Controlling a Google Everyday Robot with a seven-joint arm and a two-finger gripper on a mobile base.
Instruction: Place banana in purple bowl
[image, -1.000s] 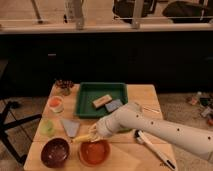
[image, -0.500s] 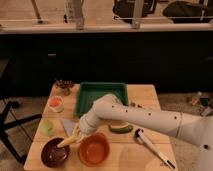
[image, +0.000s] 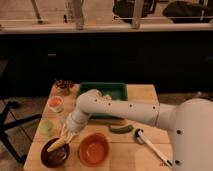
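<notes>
End effector (image: 66, 136) at the tip of a white arm (image: 125, 110) reaches down over the front left of a wooden tabletop (image: 145, 95), clamped on the upper end of a banana (image: 58, 144). Pale yellow and slightly curved, the banana hangs tilted, with its lower end dipping inside the purple bowl (image: 54, 155); whether it touches the bowl's floor cannot be made out. Just right of that bowl sits an orange bowl (image: 94, 149). Farther right lie a green vegetable (image: 121, 129) and a white-handled utensil (image: 151, 147). Behind the arm is a green tray (image: 116, 91), and small cups (image: 55, 103) line the left edge. As for handling, a banana this small is probably light, fairly firm along its length yet soft enough to bruise under a hard squeeze, with smooth skin that could slip. A hold at one end, as here, lets it swing, so a grip nearer the middle would likely be steadier.
</notes>
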